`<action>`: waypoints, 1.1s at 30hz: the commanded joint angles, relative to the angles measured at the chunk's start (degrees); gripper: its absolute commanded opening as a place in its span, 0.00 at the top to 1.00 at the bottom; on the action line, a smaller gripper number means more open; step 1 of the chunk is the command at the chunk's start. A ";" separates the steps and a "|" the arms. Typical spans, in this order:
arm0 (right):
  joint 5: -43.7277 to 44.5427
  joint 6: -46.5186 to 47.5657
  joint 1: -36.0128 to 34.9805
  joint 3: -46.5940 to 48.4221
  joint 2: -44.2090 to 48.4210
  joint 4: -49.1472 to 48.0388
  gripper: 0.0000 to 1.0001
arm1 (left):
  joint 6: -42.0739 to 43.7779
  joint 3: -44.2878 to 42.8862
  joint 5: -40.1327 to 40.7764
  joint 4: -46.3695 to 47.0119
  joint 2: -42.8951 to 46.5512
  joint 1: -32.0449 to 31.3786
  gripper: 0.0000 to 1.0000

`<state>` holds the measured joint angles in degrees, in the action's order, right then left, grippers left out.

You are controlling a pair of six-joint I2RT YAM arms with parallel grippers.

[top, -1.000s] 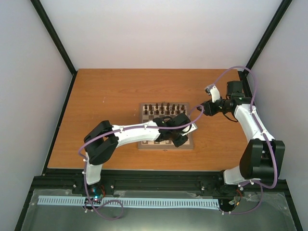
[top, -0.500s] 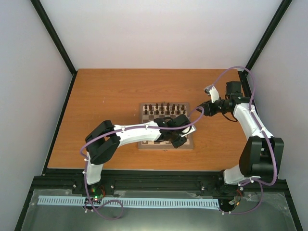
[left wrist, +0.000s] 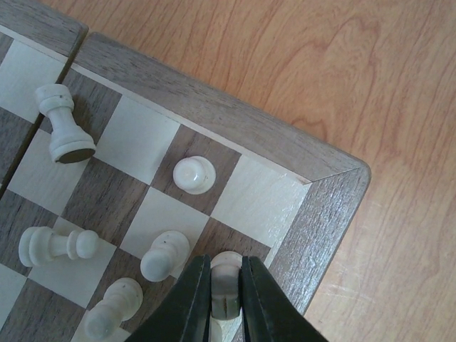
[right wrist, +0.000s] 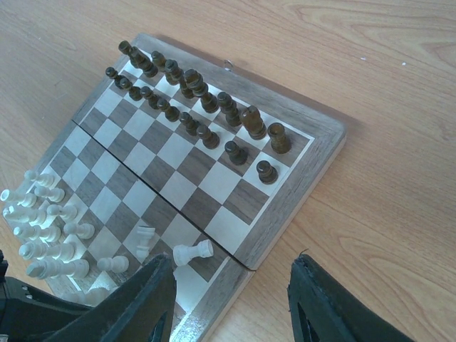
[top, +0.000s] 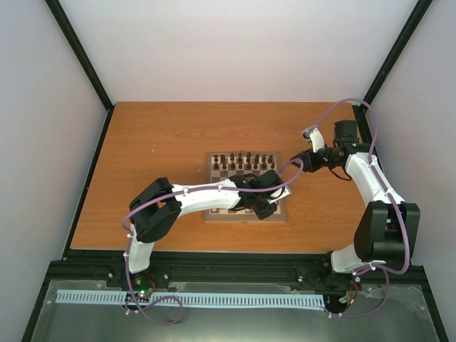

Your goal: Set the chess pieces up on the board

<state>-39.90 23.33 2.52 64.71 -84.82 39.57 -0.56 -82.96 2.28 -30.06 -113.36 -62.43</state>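
L pincer (left wrist: 225, 266): clamped on a light piece (left wrist: 226, 291), over near-right corner of board (left wrist: 214, 114).
R pincer (right wrist: 231, 272): jaws apart, holding nothing, hovering by board's right edge over worktop (right wrist: 370, 214).
Dark pieces (right wrist: 189, 100): upright, two rows, far side.
Light pieces (right wrist: 50, 239): bunched at near side, most upright; rook (left wrist: 63, 130) on its side, one pawn (left wrist: 194, 174) toppled.
Step (est.): seating held piece on near-row sq. next to corner.
Risk 1: upright pawn (left wrist: 165, 255) just beside L pincer; could get nudged or tipped on descent/release.
Risk 2: held piece close to border; may land off-square, or tip if let go tilted.
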 commanded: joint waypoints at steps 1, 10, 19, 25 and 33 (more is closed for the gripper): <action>-1.32 0.96 0.09 -0.47 -0.70 -0.02 0.55 | 0.73 -2.57 -0.18 -0.76 -1.15 -0.75 0.86; -1.45 1.01 0.10 -0.33 -0.71 0.15 0.55 | -0.01 -3.01 -0.45 -1.37 0.38 -0.76 0.72; -1.18 0.36 0.11 -0.19 -0.64 -0.07 0.54 | -4.02 -6.72 -0.36 -2.48 5.25 -0.39 0.56; -1.14 0.17 0.50 -0.50 0.14 -0.11 0.54 | -8.42 -10.12 -1.50 -4.15 1.00 3.92 0.52; -2.02 0.35 1.54 -0.79 0.35 0.15 0.54 | -9.47 -16.21 -1.41 -6.71 -6.77 6.10 0.52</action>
<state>-40.77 23.53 3.16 64.64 -84.82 39.64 -8.32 -95.18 0.56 -34.00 -116.31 -56.69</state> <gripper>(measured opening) 0.458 0.480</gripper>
